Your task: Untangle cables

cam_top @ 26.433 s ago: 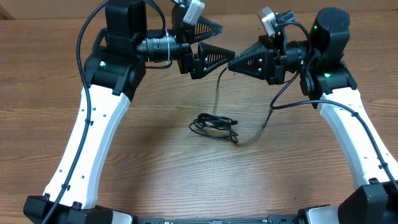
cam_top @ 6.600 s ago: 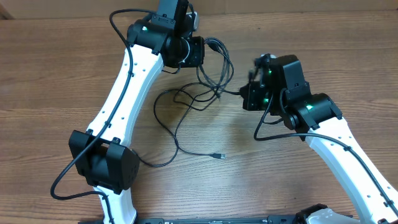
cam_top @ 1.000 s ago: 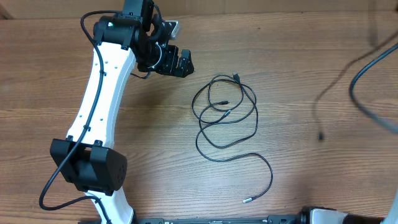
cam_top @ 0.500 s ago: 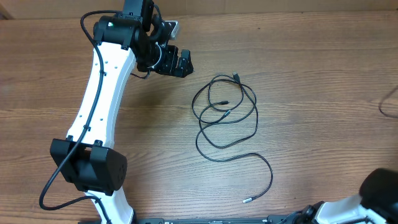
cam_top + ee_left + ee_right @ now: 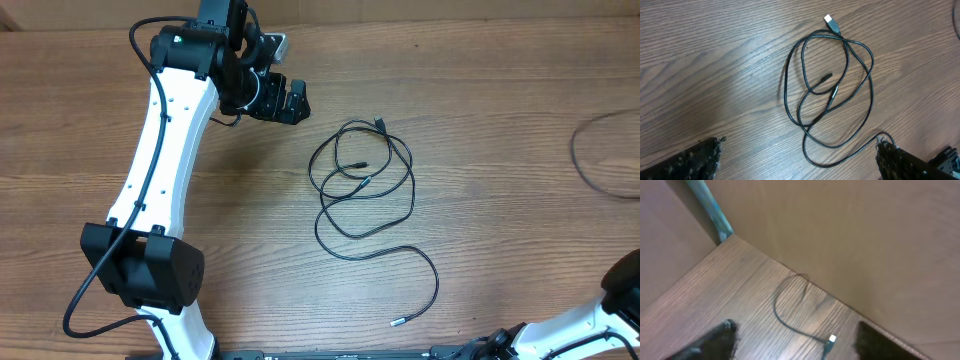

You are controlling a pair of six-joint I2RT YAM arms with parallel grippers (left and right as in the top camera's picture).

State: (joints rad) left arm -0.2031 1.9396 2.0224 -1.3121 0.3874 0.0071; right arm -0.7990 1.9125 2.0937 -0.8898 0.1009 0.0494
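A bundle of thin black cables (image 5: 362, 185) lies in loose overlapping loops mid-table, one strand trailing to a silver tip (image 5: 398, 322). In the left wrist view the same loops (image 5: 830, 90) show a white-tipped plug (image 5: 830, 22) at the top. My left gripper (image 5: 290, 102) hovers up and left of the loops, open (image 5: 800, 150), with the whole bundle to its lower right. A separate cable (image 5: 598, 160) lies curved at the table's right edge. My right gripper (image 5: 797, 332) is open above that cable (image 5: 790, 307) and its white plug (image 5: 831, 339), holding nothing.
A brown wall (image 5: 850, 240) rises right behind the separate cable, with a teal strip (image 5: 710, 207) in the corner. The right arm's link (image 5: 627, 290) shows only at the overhead view's bottom right corner. The left arm (image 5: 165, 170) crosses the table's left side.
The right gripper has opened and let go of the separate cable, which now lies at the right edge. The right arm moved into the bottom right corner. The left arm and the bundle stayed still.
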